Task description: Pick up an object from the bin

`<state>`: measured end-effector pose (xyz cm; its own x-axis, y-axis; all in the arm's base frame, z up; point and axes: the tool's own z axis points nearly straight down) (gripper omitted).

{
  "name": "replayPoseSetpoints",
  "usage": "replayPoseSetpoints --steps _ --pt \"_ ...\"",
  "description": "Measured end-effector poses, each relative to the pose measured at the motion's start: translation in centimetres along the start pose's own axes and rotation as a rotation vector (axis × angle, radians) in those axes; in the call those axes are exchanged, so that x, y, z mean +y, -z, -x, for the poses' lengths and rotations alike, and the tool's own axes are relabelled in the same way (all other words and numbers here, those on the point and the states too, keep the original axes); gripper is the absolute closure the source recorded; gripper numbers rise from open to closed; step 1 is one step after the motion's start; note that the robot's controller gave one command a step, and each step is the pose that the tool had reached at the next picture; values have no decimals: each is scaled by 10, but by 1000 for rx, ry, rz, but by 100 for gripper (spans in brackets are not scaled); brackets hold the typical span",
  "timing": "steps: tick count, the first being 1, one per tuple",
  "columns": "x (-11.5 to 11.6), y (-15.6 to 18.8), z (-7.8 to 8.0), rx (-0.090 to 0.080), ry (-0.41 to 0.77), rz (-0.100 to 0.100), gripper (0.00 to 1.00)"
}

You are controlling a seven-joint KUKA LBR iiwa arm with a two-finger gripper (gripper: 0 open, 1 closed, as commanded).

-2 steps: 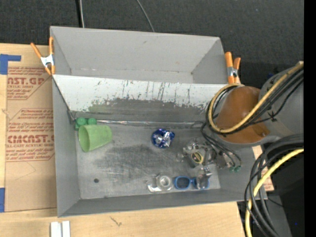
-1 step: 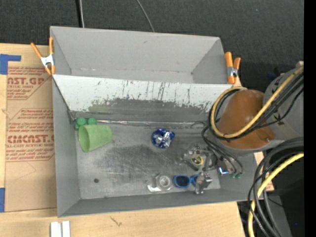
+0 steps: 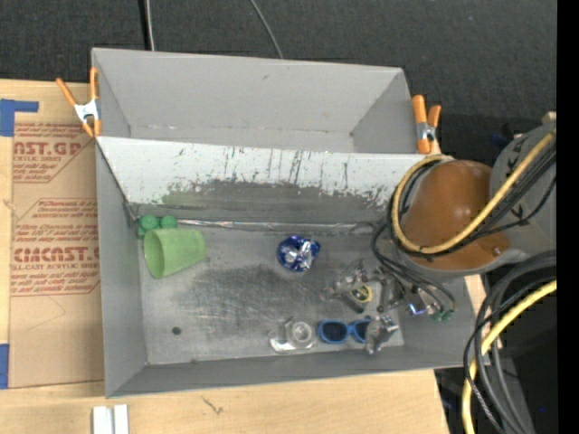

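In the bin's (image 3: pixel 226 107) near right corner, the claw (image 3: pixel 373 310) hangs low; I cannot tell whether it is wide or narrow. A blue glasses-shaped thing (image 3: pixel 340 333) lies just beside it, then a clear lump (image 3: pixel 296 335). A shiny blue ball (image 3: pixel 298 253) lies farther off.

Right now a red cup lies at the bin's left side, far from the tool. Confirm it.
Wrong colour: the cup at the bin's left side is green, not red, as the camera view shows. It does lie far from the tool.
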<state>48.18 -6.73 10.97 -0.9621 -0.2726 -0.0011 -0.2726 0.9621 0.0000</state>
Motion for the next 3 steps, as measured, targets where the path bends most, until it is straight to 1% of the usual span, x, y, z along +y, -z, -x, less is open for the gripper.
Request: replayPoseSetpoints --steps 1,2,3 --pt "-9 -35 4 -25 122 -8 0" --pt "0 -35 5 -21 -18 -9 0" --pt "2 -35 3 -9 -16 -4 100"
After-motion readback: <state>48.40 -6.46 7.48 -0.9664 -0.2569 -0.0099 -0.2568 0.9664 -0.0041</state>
